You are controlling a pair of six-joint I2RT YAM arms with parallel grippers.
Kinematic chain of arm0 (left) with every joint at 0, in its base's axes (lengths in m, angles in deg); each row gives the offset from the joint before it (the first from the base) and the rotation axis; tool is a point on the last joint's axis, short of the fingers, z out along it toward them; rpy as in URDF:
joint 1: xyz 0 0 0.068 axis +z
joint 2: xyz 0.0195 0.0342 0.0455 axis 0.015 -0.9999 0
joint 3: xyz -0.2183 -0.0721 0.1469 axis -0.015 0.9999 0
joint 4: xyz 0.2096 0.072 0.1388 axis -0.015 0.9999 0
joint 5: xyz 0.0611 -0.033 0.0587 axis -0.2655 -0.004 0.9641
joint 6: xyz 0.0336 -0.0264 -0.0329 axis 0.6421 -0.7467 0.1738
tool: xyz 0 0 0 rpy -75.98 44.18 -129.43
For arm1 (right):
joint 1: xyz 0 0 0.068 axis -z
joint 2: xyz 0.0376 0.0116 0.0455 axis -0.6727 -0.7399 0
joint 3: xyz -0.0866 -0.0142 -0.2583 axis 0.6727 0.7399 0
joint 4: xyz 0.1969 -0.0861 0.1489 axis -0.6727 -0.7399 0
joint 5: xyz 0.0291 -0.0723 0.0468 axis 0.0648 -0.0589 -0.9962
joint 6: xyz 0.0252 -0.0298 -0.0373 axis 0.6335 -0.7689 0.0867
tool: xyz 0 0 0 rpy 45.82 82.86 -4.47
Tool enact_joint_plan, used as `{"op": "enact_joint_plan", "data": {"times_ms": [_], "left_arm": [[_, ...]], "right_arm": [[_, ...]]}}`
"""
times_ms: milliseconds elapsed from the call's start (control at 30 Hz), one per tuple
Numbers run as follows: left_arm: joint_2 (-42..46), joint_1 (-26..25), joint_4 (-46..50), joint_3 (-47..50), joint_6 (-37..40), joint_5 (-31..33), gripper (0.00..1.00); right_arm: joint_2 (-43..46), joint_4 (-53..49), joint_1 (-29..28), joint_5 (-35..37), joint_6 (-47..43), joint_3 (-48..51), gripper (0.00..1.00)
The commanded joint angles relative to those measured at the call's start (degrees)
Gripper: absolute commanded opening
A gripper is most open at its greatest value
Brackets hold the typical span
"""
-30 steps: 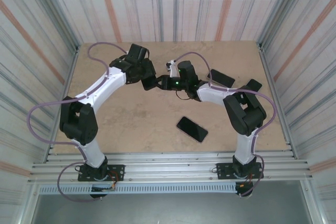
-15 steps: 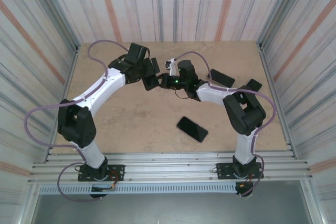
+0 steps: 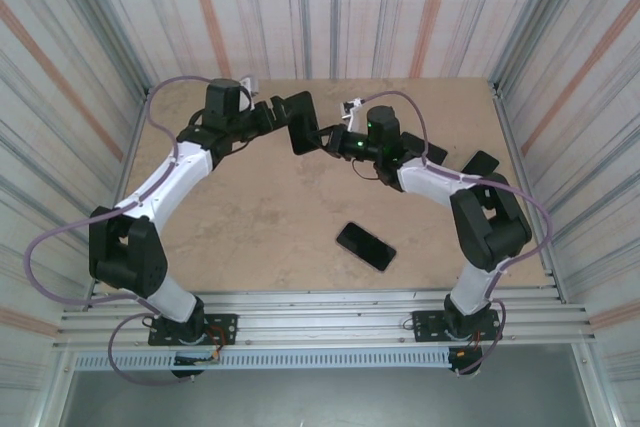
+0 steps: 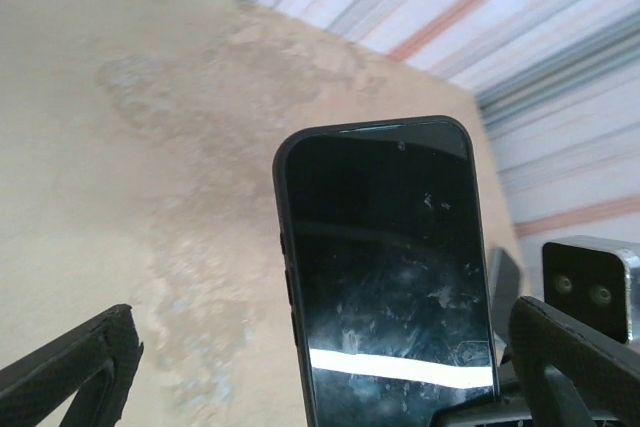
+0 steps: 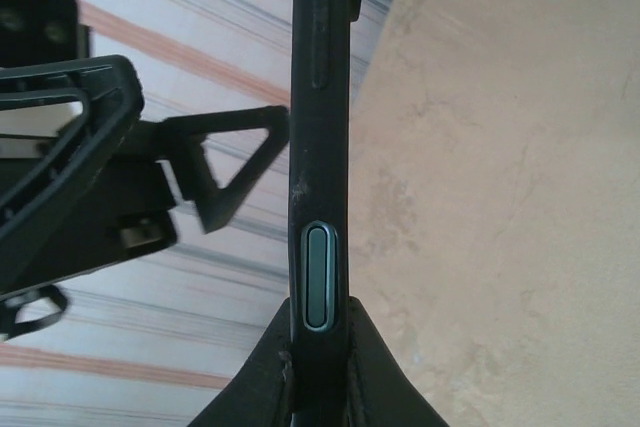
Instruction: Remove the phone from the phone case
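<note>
Here, smudged black cased phone [image 4: 385, 267], clamped by right pincer [image 5: 320, 377], left pincer [image 4: 320, 367] apart.

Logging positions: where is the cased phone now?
The cased phone is held above the table's far middle in the top view, clamped in the right gripper, the open left gripper just left of it.

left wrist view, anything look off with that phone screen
The black phone in its black case has whitish smudges and specks across its glass, plus a bright reflected bar. It looks dirty rather than cracked; nothing else stands out.
</note>
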Motion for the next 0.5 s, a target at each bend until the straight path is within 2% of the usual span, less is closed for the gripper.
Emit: {"op": "enact_joint_plan", "data": {"times_ms": [0, 100, 200, 333, 467], "left_arm": [[-0.01, 1.33, -13.50, 1.51, -2.40, -13.90, 0.96], [-1.30, 1.93, -20.70, 1.54, -6.77, -19.48, 0.92], [-2.28, 1.90, -22.76, 0.05, -8.30, -22.96, 0.89], [-3.72, 1.94, -27.86, -0.56, -12.35, -28.06, 0.81], [-4.69, 1.94, -34.91, -1.27, -17.60, -33.61, 0.74]], "right_arm": [[4.30, 8.80, 0.00, -3.24, 5.58, 1.23, 0.02], [6.11, 11.50, 0.35, -4.42, 8.02, 2.70, 0.03], [7.59, 14.49, 0.61, -5.33, 10.57, 4.13, 0.03], [9.40, 15.38, 1.39, -5.77, 11.31, 4.93, 0.03], [9.25, 19.49, 2.42, -6.97, 16.89, 5.31, 0.04]]}}
